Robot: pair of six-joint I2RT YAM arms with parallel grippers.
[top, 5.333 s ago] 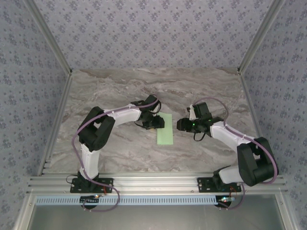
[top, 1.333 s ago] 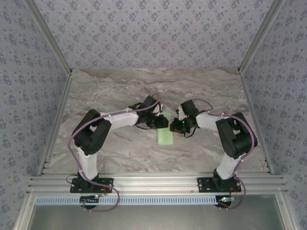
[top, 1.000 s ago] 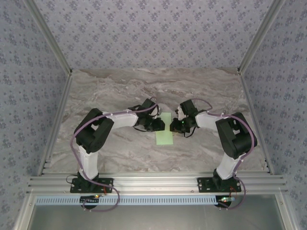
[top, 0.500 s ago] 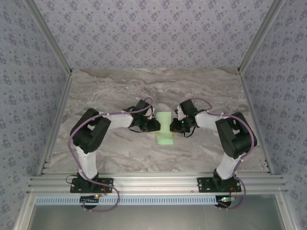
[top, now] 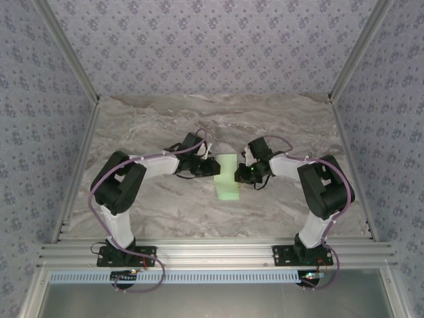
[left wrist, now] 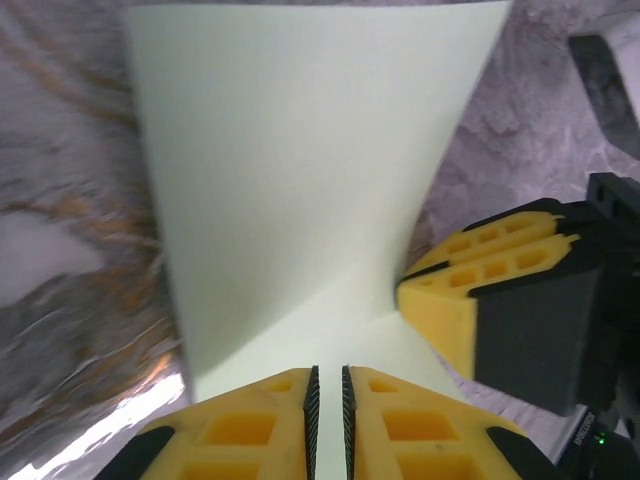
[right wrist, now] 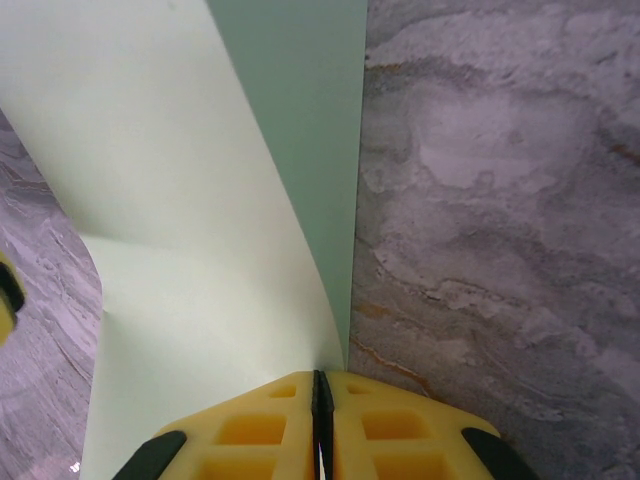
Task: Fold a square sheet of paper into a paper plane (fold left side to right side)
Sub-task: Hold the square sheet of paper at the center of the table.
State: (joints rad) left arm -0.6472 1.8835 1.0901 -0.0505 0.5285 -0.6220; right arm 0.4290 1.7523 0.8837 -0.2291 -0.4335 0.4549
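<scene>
- The sheet of paper (top: 227,179), plain pale mint green, sits at the middle of the table between the two grippers. From above it reads as a narrow strip with its near end flat on the surface.
- In the left wrist view the sheet rises away from the fingers as a broad curved panel, narrowing to a bend close to the fingertips.
- In the right wrist view an upper layer curls over a darker, shaded layer whose straight right edge lies along the marble.
- The left gripper (top: 213,167) is at the sheet's left side. Its yellow fingers (left wrist: 240,430) are drawn almost together with an empty gap between them, so it is not pinching the sheet.
- The right gripper (top: 240,173) meets the sheet's right side, opposite the left one. Its yellow fingers (right wrist: 400,420) are pressed together, and the paper's edge runs into the seam between them, so it is clamped on the sheet.
- From the left wrist camera, one yellow fingertip of the right gripper touches the paper just beside the left fingers.
- The black body behind that fingertip carries a line of small pale lettering (left wrist: 588,437), too small to read.
- The table (top: 165,126) has a grey-and-cream marble pattern.
- The walls (top: 212,46) around it wear pale wallpaper with a small repeating floral motif.
- An aluminium rail (top: 212,254) at the near edge carries both arm bases.
</scene>
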